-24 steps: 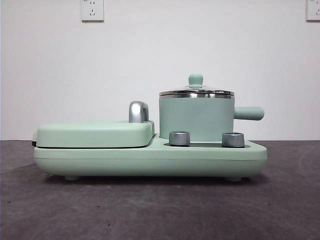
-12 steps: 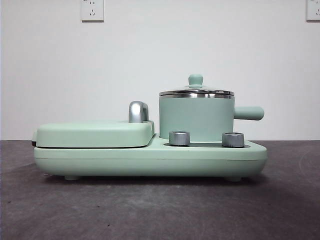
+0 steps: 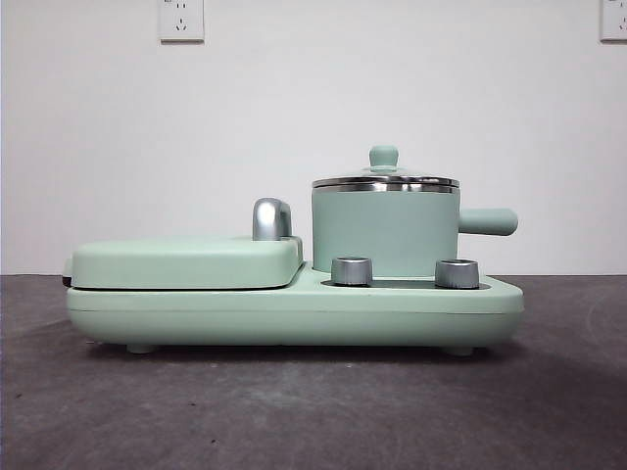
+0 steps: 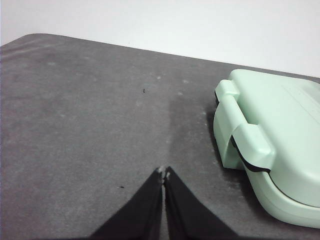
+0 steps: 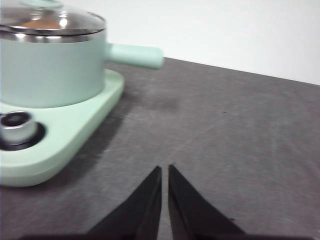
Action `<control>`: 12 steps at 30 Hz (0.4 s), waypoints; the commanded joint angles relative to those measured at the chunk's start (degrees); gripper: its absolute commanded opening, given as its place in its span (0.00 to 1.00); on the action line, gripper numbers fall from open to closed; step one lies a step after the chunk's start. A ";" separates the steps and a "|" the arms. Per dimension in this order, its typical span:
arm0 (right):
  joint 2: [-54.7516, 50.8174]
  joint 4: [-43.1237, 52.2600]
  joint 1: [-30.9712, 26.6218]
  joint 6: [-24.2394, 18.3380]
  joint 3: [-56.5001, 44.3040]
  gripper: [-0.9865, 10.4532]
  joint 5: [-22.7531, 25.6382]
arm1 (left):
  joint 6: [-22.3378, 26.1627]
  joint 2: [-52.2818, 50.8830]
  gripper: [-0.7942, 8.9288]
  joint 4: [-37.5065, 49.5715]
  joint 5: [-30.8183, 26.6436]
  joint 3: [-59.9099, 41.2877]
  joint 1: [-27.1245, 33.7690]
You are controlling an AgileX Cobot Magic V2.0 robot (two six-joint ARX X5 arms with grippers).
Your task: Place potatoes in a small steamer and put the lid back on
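Table (image 3: 294,411), dark grey, is carrying a mint-green cooker base (image 3: 294,308); a flat griddle cover (image 3: 186,262) with a chrome handle (image 3: 271,218) is sitting on one side of the base, and the steamer (image 3: 385,233) is standing upright on the other, its stubby handle (image 3: 487,221) pointing away from the cover; two steel dials (image 3: 352,270) are sitting on the base just in front of the steamer; the lid (image 3: 385,181) is resting on the steamer's rim with its green knob (image 3: 383,156) upward; through the glass in the right wrist view something orange-brown is showing inside the pot, likely the potato (image 5: 42,23), though it is too blurred to be sure. Left gripper (image 4: 164,173) is hanging over bare table beside the cover's end, jaws pressed together and holding nothing; right gripper (image 5: 165,172) is hanging over bare table near the steamer's end of the base, jaws nearly touching, also holding nothing.
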 commanded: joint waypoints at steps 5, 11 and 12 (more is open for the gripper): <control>0.00 1.51 -1.20 0.94 -0.26 0.10 0.44 | -0.22 -0.07 0.09 0.90 -0.13 -1.11 0.09; 0.00 1.55 -1.20 0.90 -0.24 0.10 0.44 | -0.22 -0.07 0.09 0.87 -0.13 -1.11 0.09; 0.00 1.55 -1.20 0.90 -0.24 0.10 0.42 | -0.22 -0.07 0.09 0.87 -0.13 -1.11 0.09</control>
